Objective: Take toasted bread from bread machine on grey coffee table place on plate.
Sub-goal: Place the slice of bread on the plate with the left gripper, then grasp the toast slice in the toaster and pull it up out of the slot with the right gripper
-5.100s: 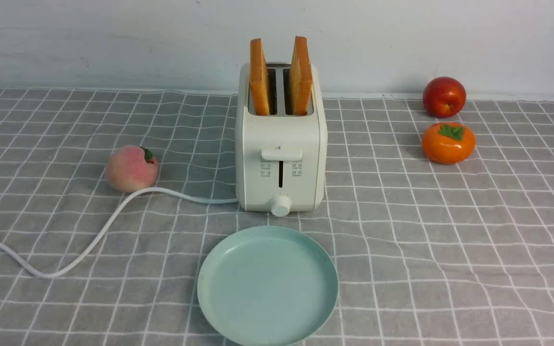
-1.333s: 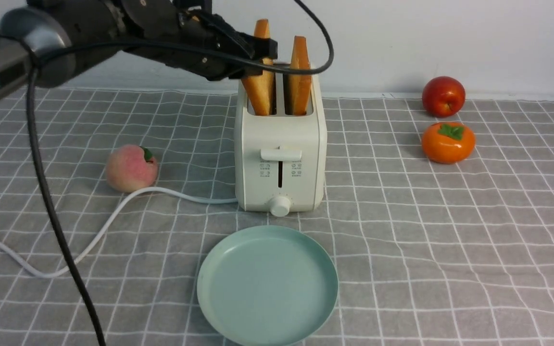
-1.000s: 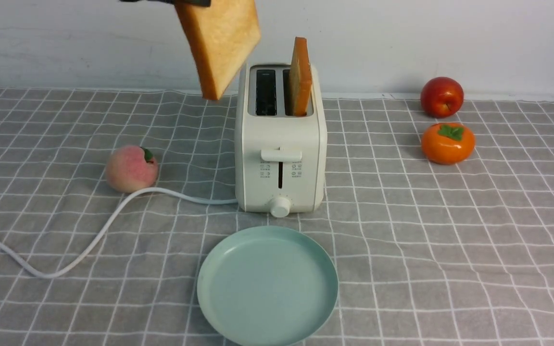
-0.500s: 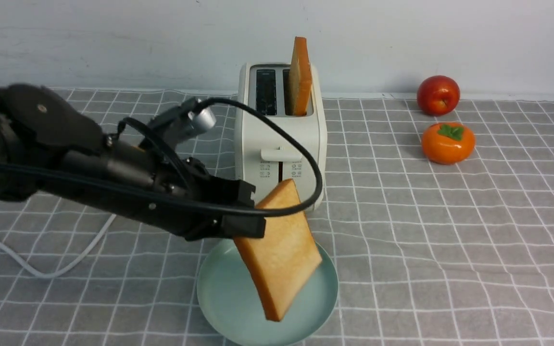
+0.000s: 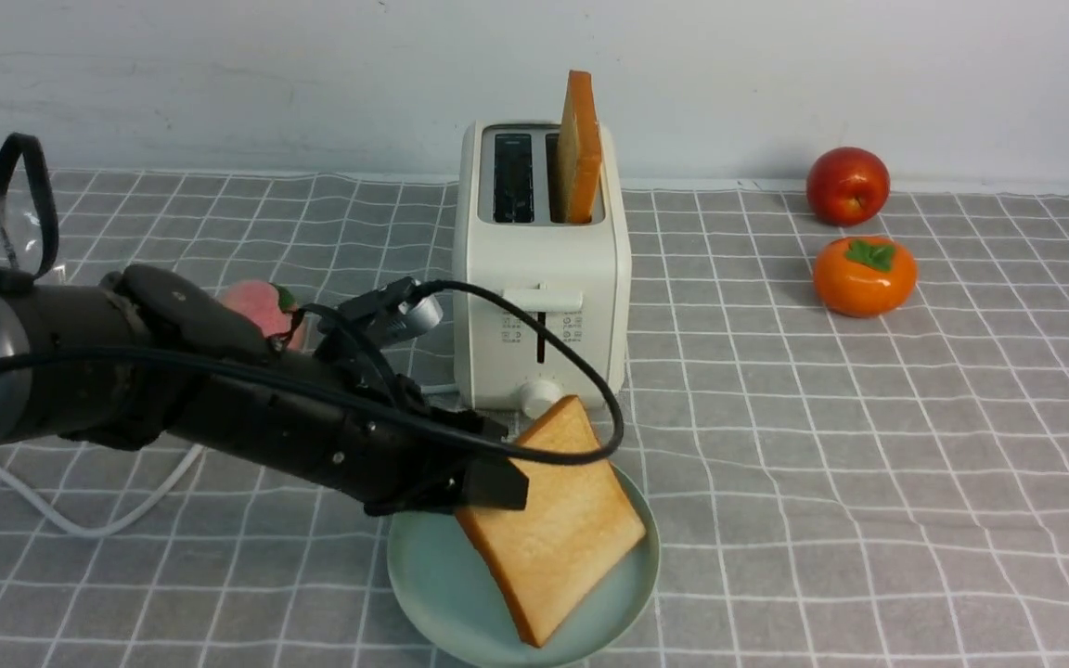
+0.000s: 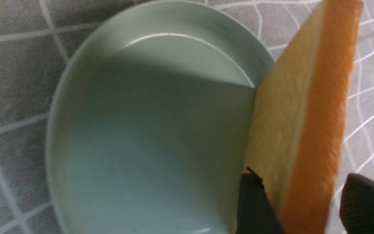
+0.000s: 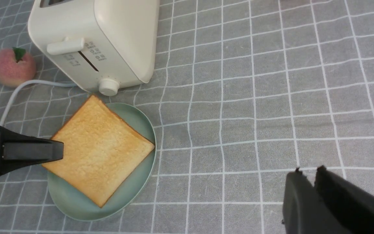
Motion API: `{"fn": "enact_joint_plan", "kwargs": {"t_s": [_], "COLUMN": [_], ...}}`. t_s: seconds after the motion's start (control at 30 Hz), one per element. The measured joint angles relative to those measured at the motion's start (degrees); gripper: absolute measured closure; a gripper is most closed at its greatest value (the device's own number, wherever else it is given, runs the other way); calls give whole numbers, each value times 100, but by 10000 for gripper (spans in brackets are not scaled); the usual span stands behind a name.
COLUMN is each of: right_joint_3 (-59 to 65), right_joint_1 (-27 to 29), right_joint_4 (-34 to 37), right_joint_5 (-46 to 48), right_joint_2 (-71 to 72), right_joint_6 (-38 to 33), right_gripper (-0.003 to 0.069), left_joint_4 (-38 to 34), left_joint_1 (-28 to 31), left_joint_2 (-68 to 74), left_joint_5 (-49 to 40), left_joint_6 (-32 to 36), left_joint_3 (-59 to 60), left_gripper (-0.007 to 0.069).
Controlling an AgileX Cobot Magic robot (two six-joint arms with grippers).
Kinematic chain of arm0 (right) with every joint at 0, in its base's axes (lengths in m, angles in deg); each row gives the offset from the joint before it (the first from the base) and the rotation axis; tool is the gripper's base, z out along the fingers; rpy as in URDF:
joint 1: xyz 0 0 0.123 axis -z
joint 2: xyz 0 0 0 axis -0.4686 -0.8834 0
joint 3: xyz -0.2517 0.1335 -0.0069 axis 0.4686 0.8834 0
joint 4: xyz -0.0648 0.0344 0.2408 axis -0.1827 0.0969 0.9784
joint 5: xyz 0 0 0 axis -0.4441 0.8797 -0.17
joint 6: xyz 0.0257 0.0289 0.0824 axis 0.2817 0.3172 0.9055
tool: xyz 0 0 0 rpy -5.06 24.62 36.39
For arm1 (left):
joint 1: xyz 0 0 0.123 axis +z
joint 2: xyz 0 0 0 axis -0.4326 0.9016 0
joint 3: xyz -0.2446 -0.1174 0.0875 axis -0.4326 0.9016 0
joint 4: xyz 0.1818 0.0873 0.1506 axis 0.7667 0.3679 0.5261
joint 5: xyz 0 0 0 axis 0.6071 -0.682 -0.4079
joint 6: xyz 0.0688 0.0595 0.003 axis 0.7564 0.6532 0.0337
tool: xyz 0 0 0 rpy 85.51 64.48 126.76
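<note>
One slice of toasted bread [image 5: 548, 524] rests tilted on the mint-green plate [image 5: 432, 580], its lower corner down in the plate. My left gripper [image 5: 497, 475] is at the slice's left edge, open. In the left wrist view the slice [image 6: 304, 107] stands between the jaws: one finger [image 6: 255, 204] lies against its face and the other is clear of the orange crust. A second slice [image 5: 579, 148] stands in the right slot of the bread machine [image 5: 544, 278] on the grey coffee table [image 5: 869, 464]. My right gripper [image 7: 307, 172] is shut and empty, above the cloth to the plate's right.
A peach [image 5: 261, 304] sits behind my left arm, and the toaster's white cord [image 5: 80, 520] trails off to the left. A red apple [image 5: 847, 186] and an orange persimmon [image 5: 864, 276] stand at the back right. The toaster's left slot [image 5: 513, 176] is empty.
My left arm has lowered the slice from just above the plate onto it. Its jaws have opened, and the slice now rests on the plate.
</note>
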Motion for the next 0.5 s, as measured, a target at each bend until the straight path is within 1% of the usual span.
{"fn": "enact_joint_plan", "kwargs": {"t_s": [0.07, 0.13, 0.2, 0.27, 0.3, 0.33, 0.37, 0.4, 0.43, 0.47, 0.5], "right_joint_3": [0, 0, -44, -181, -198, -339, -473, -664, -698, -998, -1116], "right_joint_1": [0, 0, 0, 0, 0, 0, 0, 0, 0, 0, 0], "right_joint_4": [0, 0, 0, -5, -5, -5, 1, 13, 23, 92, 123], "right_joint_5": [-2, -2, -2, 14, 16, 23, 57, 154, 170, 318, 421], "right_joint_2": [0, 0, 0, 0, 0, -33, -69, -169, -215, -416, -523], "right_joint_6": [-4, -43, -154, -213, -219, -242, -242, -247, -247, -260, -262], "right_gripper": [581, 578, 574, 572, 571, 570, 570, 570, 570, 568, 568], "left_joint_4": [556, 1152, 1748, 2520, 2520, 2993, 3215, 3525, 3624, 3936, 4083], "left_joint_1": [0, 0, 0, 0, 0, 0, 0, 0, 0, 0, 0], "left_joint_2": [-93, -263, -499, -880, -880, -1168, -1318, -1555, -1634, -1916, -2089], "left_joint_5": [60, 109, 153, 177, 177, 156, 89, -42, -92, -290, -383], "left_joint_6": [-310, -736, -1234, -1953, -1953, -2410, -2747, -3151, -3277, -3672, -3842], "left_joint_3": [0, 0, 0, 0, 0, 0, 0, 0, 0, 6, 35], "left_gripper": [223, 225, 248, 293, 298, 342, 374, 438, 449, 527, 575]}}
